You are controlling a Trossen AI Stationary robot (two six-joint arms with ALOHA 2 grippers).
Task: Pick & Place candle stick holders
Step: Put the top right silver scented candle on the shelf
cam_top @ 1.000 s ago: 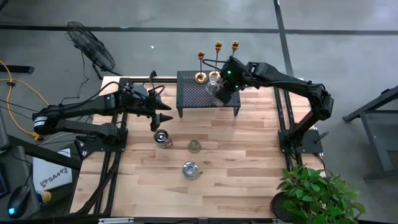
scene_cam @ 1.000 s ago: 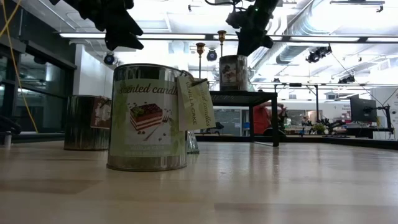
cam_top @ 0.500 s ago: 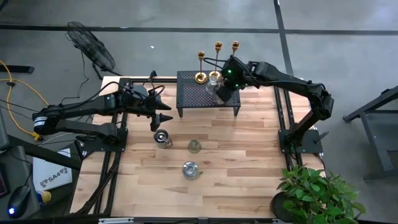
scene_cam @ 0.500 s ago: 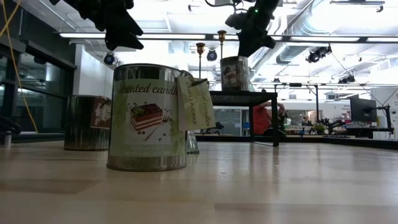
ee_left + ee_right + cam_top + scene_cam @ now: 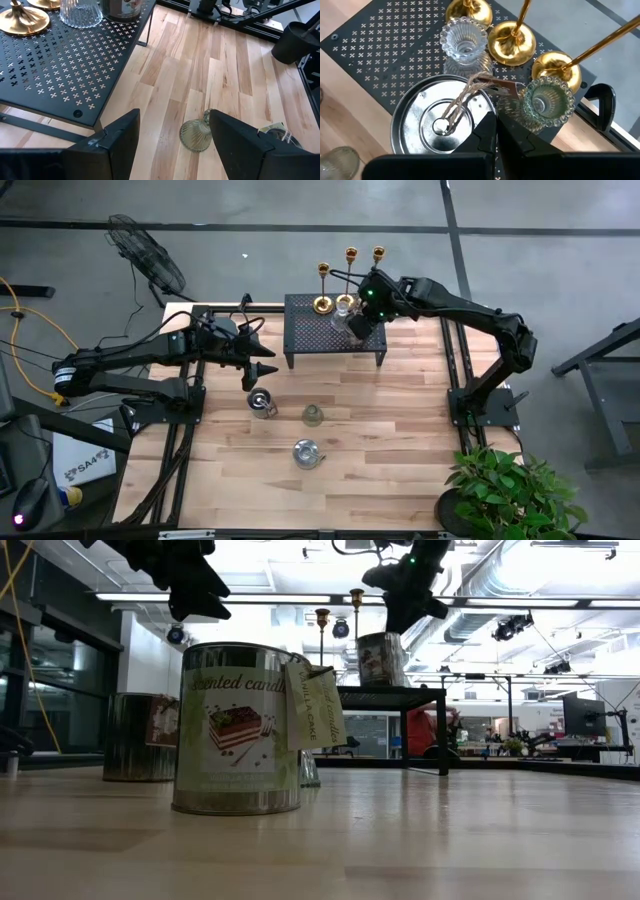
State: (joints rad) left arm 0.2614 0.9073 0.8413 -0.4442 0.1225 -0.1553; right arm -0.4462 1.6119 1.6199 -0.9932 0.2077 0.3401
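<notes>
Three tall gold candle stick holders [image 5: 350,275] stand by their round bases [image 5: 511,42] on the far edge of the black mesh stand [image 5: 312,340]. Two clear glass holders [image 5: 463,39] [image 5: 543,100] stand beside them. A silver candle tin [image 5: 437,125] with twine and a paper tag is on the stand too. My right gripper [image 5: 495,132] is shut at its rim. A third glass holder [image 5: 196,134] rests on the table. My left gripper [image 5: 172,145] hangs open in the air left of the stand, touching nothing. My right gripper comes slanting down from above onto the tin's rim [image 5: 487,114], right where the paper tag [image 5: 502,89] ends. The shut fingers hide whether they have the rim, the tag or both. The tin [image 5: 380,658] has its bottom at the stand's top and leans a little.
Two more candle tins [image 5: 262,402] [image 5: 305,452] stand on the wooden table in front of the stand, one close to the low camera [image 5: 240,740]. A potted plant [image 5: 510,490] is at the table's near right corner. Bare wood lies right of the tins.
My right gripper has rolled a little at the wrist while staying over the stand. The tin under it has shifted slightly and leans more than before. The left arm has kept still.
</notes>
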